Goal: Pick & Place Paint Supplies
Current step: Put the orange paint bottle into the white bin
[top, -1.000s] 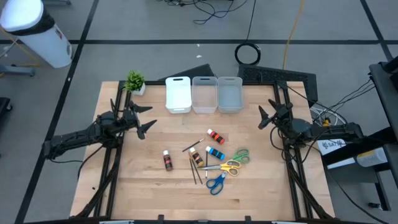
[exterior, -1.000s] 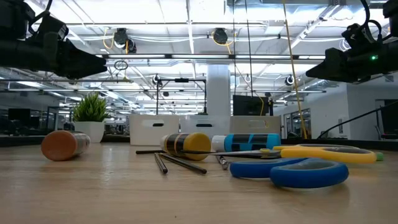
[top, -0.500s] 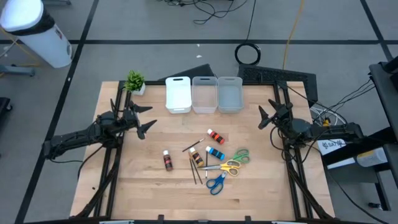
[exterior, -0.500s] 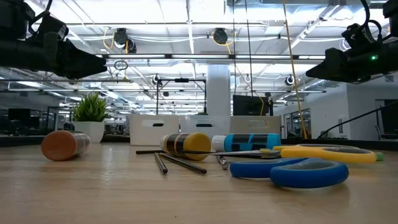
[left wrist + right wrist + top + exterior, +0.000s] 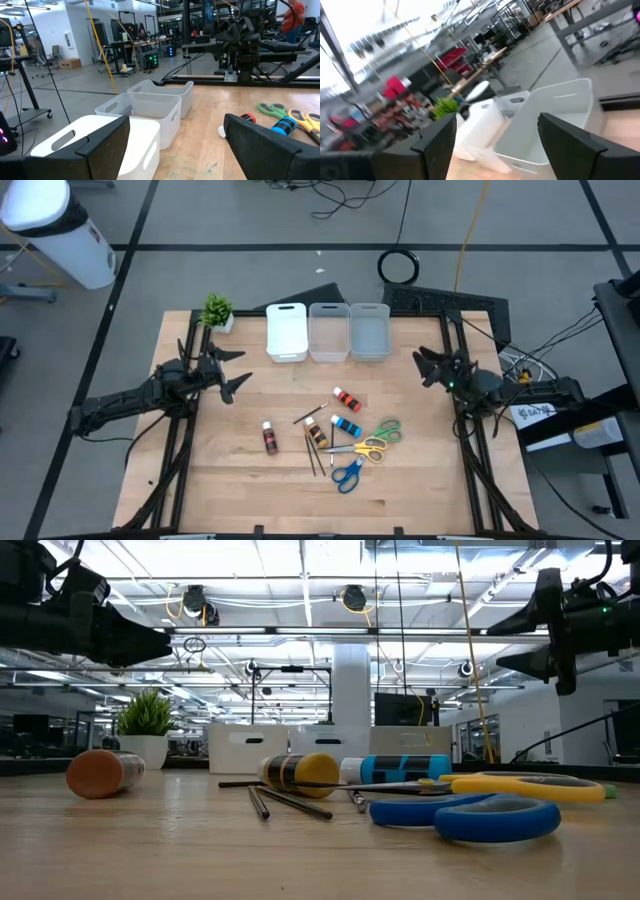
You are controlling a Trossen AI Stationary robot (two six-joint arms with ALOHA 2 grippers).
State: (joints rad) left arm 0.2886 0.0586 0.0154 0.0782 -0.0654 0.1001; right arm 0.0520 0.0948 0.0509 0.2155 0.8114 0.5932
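The paint supplies lie flat on the wooden table's middle: a red bottle (image 5: 346,397), a blue bottle (image 5: 347,425), two brown bottles (image 5: 270,438) (image 5: 316,432), thin dark brushes (image 5: 313,448), and green (image 5: 386,430), yellow (image 5: 366,447) and blue (image 5: 348,473) scissors. My left gripper (image 5: 240,370) is open and empty above the table's left part, left of the supplies. My right gripper (image 5: 421,364) is open and empty above the right part, to the right of the bins. Its fingers stand wide apart in the right wrist view (image 5: 497,145).
Three whitish bins (image 5: 287,332) (image 5: 329,332) (image 5: 369,332) stand in a row at the table's far edge, also in the left wrist view (image 5: 155,105). A small green potted plant (image 5: 217,312) stands at the far left corner. Bare wood lies between each gripper and the supplies.
My right gripper has turned about its wrist, so that in the low view its fingers now stand one above the other. It stays open and empty. The left arm and the supplies have kept still.
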